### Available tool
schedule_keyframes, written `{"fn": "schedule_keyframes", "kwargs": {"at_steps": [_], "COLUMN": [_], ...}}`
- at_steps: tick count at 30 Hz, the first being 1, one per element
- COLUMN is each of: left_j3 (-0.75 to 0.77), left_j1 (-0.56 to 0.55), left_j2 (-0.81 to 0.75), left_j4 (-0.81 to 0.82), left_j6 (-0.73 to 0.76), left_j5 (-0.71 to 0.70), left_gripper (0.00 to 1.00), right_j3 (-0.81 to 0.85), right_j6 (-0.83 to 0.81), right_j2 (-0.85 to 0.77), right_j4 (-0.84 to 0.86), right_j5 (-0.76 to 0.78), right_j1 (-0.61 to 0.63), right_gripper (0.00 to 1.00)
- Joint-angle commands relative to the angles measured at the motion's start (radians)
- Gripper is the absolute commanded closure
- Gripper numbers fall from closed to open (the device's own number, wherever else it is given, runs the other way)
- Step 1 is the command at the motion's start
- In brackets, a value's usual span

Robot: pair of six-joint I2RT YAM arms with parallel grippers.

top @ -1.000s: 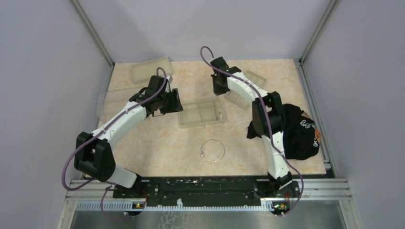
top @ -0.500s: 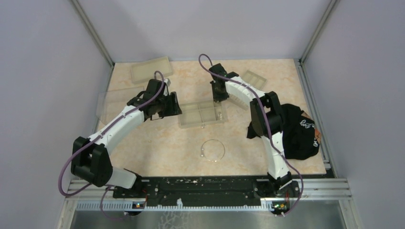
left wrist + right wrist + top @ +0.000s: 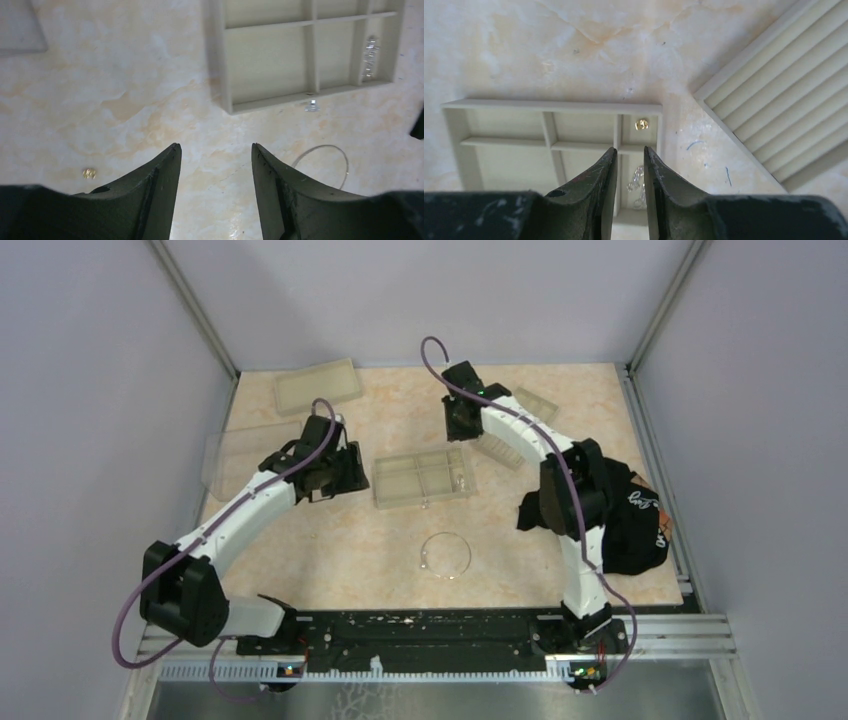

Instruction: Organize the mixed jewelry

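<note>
Right gripper (image 3: 629,150) hangs narrowly parted, empty, over the tiny gold stud (image 3: 641,124) sorted in the translucent beige compartment tray (image 3: 549,105). Left gripper (image 3: 215,147), spread and empty, likely targets the loose gold bit (image 3: 89,173).

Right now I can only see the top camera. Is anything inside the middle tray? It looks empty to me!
Observer: Not empty. The right wrist camera shows a tiny gold bit in a corner compartment of the tray.
Operator: Any silver ones?
Observer: Yes. The left wrist camera shows silver bits in the narrow compartment at the tray's end.
Operator: Is anything lying outside it?
Observer: A loose gold bit lies on the table, off to one side of the left gripper, whose fingers are open and hold nothing.
</note>
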Motion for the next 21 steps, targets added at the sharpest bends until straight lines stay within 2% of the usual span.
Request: {"fn": "schedule_keyframes", "kwargs": {"at_steps": [1, 5, 10, 21], "left_j3": [-0.056, -0.119, -0.218, -0.285], "left_j1": [0.012, 0.052, 0.067, 0.178], "left_j2": [-0.054, -0.087, -0.138, -0.112], "left_j4": [-0.164, -0.294, -0.315, -0.253], "left_j6": [-0.101, -0.272, -0.42, -0.417], "left_j5": [-0.16, -0.243, -0.271, -0.239], "left_gripper": [0.39, 0.39, 0.39, 0.41], "right_j3": [-0.055, -0.155, -0.206, -0.193], "right_j6": [0.023, 0.041, 0.049, 0.049], "right_j2": [-0.228, -0.306, -0.332, -0.312], "right_j4": [0.069, 0.087, 0.09, 0.089], "right_j5": [0.04, 0.049, 0.045, 0.007], "right_j1": [0.01, 0.01, 0.01, 0.009], "right_gripper": [0.74, 0.73, 0.73, 0.73]}}
